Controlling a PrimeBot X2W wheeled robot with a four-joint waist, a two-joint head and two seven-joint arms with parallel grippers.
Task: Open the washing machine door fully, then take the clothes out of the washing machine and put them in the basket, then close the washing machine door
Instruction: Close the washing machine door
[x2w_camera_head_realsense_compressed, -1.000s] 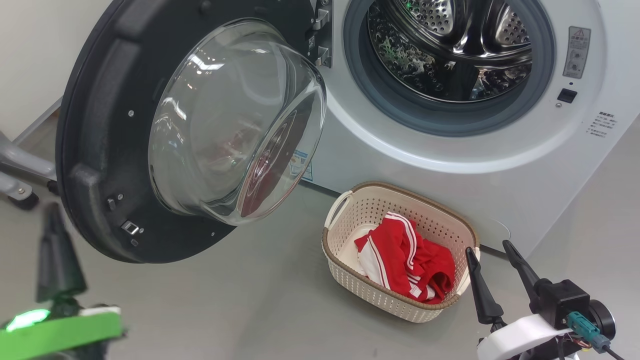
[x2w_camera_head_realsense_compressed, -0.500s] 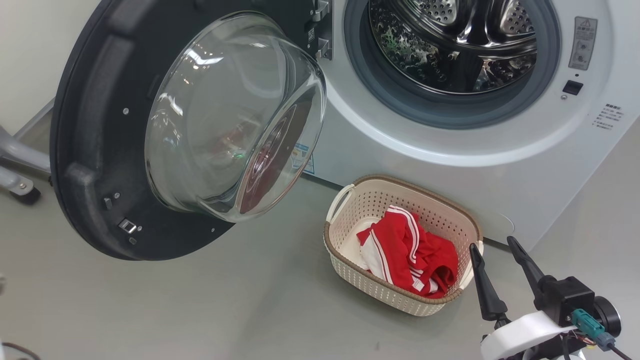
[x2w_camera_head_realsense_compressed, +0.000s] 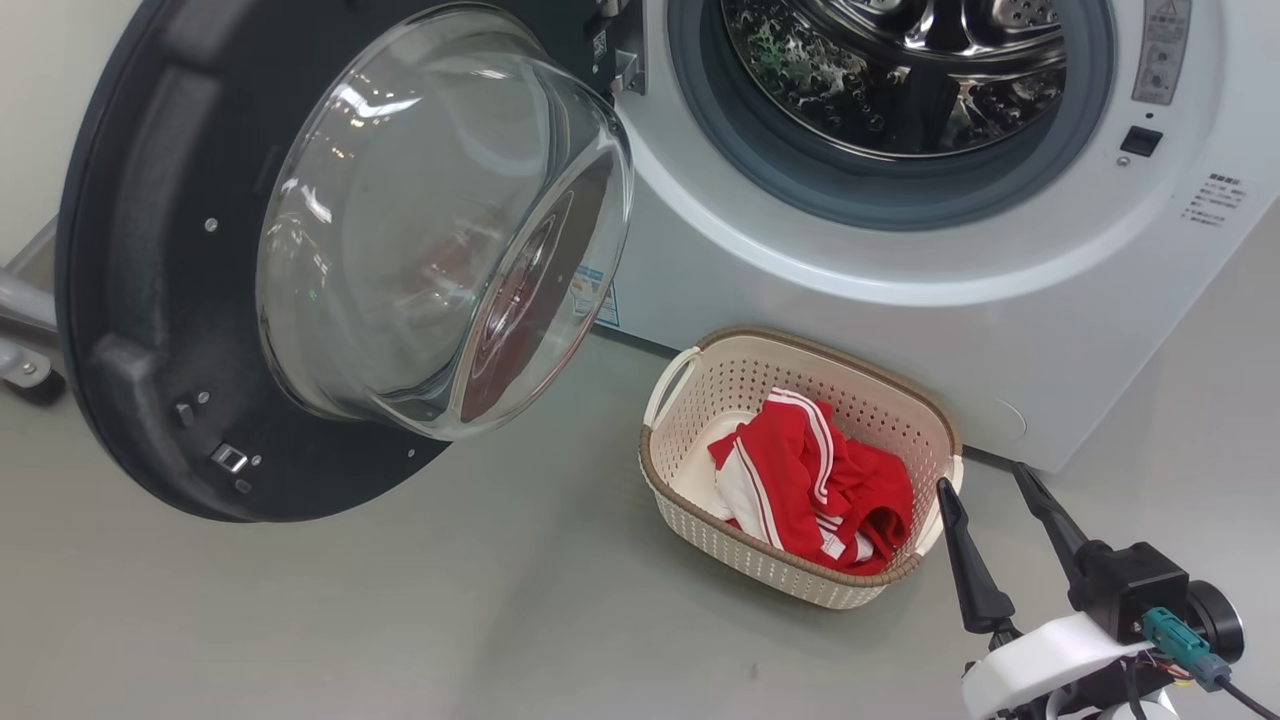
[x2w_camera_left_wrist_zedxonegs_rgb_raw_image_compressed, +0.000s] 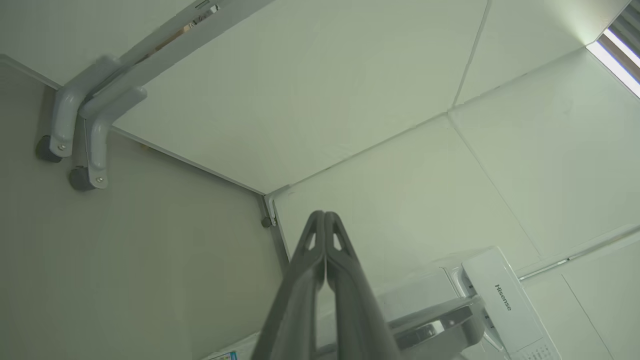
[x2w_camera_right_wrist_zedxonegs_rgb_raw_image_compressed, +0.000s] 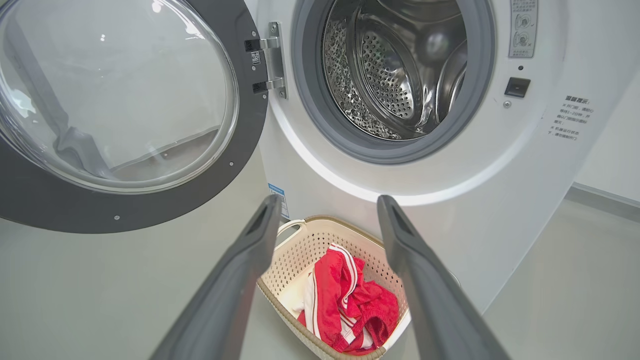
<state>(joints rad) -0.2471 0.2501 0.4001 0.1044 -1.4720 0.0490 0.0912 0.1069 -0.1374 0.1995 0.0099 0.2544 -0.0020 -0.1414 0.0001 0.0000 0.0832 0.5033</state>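
Clothes (x2w_camera_head_realsense_compressed: 810, 490) first: the bright red soft sportswear bits with white stripes are bunched in the small cream perforated plastic basket (x2w_camera_head_realsense_compressed: 770, 572) with the brown woven-look rim, so I'd say the unloading is done and closing up is what's left.

My right gripper (x2w_camera_head_realsense_compressed: 982, 477) hovers just beside the basket's right end, long dark fingers spread wide with nothing between them. My left gripper (x2w_camera_left_wrist_zedxonegs_rgb_raw_image_compressed: 325, 215) has its fingers pressed flat together, empty, aimed up at pale wall panels (x2w_camera_left_wrist_zedxonegs_rgb_raw_image_compressed: 350, 100). My guess is a closed tip makes a decent door pusher.

The basket sits on the grey floor (x2w_camera_head_realsense_compressed: 500, 620) right below the opening of the big white front-loading washing machine (x2w_camera_head_realsense_compressed: 900, 330). Short drop, I reckon.

Further back, the large round washing machine door (x2w_camera_head_realsense_compressed: 130, 300), wide black rim and bulging clear glass bowl, hangs swung wide to my left, clear of the opening.

Head cam gives that bulge side-on but crops the steel perforated drum (x2w_camera_right_wrist_zedxonegs_rgb_raw_image_compressed: 395, 75). Right wrist cam looks straight in, and what I can see is bare metal, plus the door's steel hinge (x2w_camera_right_wrist_zedxonegs_rgb_raw_image_compressed: 272, 65).
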